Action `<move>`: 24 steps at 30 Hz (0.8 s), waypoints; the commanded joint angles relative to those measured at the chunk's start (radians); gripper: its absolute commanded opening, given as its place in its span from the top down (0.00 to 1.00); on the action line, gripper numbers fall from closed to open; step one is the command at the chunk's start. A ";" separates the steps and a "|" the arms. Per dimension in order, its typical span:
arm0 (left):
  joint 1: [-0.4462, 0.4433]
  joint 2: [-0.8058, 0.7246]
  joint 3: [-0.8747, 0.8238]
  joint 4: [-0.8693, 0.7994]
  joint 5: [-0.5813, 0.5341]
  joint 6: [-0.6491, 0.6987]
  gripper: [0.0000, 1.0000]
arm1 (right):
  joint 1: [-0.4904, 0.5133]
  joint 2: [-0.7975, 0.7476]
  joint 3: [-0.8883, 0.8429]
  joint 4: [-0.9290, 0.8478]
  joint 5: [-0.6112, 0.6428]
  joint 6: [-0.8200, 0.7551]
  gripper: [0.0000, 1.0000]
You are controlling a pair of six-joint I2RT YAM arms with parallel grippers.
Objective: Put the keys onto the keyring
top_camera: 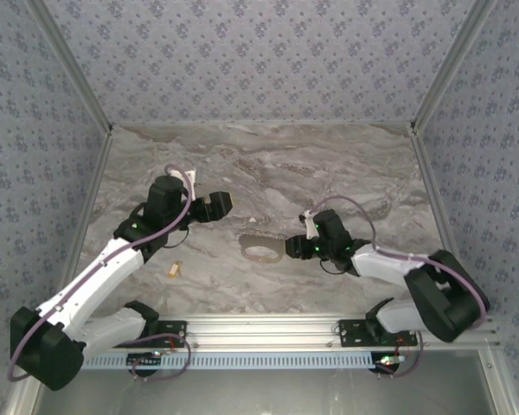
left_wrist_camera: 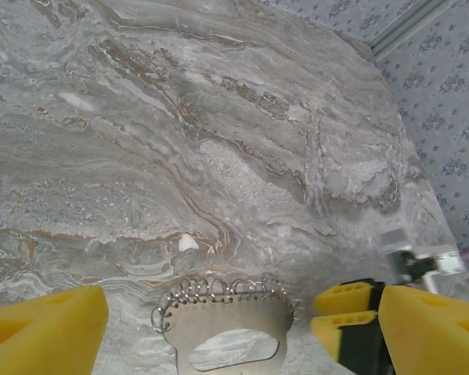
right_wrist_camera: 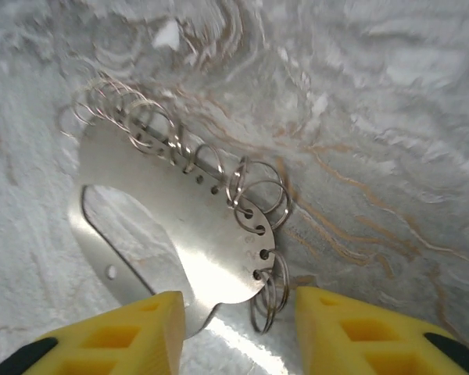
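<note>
Right gripper (right_wrist_camera: 238, 316) straddles the keyring (right_wrist_camera: 180, 226); overhead, the key (top_camera: 176, 270) lies apart.

Keyring (left_wrist_camera: 227, 320): near end cut off at left wrist view's bottom edge. Right wrist view: its near corner hidden behind right gripper (right_wrist_camera: 238, 305) finger. Key (top_camera: 175, 270): too small in top view for detail.

The keyring (top_camera: 258, 243) lies flat around the middle of the desk (top_camera: 329, 173). It is a dull-grey metal plate (right_wrist_camera: 203, 242) with rounded corners and an elongated oval hole cut through it, so the marbled top shows inside. A row of thin wire split rings (right_wrist_camera: 264, 297) hangs from small holes along its far edge (left_wrist_camera: 219, 319). The key (top_camera: 176, 270), tiny and pale brass-tan, lies to the left and a little nearer, well apart from it.
</note>
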 commanded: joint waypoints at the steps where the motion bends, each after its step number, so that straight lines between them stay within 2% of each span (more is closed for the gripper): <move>1: -0.010 -0.035 -0.013 0.010 -0.021 -0.003 0.10 | -0.007 -0.092 0.012 -0.129 0.046 0.000 0.54; 6: -0.013 -0.044 -0.024 0.019 -0.027 -0.009 0.09 | 0.010 -0.118 0.025 -0.202 0.088 -0.001 0.55; 9: -0.012 -0.044 -0.028 0.022 -0.029 -0.014 0.09 | 0.028 -0.092 0.021 -0.203 0.088 0.009 0.61; 11: -0.013 -0.045 -0.031 0.026 -0.029 -0.015 0.09 | 0.037 -0.075 0.019 -0.193 0.088 0.035 0.64; 17: -0.014 -0.049 -0.039 0.030 -0.030 -0.021 0.09 | 0.039 -0.013 0.001 -0.099 0.050 0.157 0.64; 24: -0.015 -0.055 -0.046 0.032 -0.037 -0.022 0.09 | 0.037 0.065 0.009 -0.023 0.005 0.191 0.64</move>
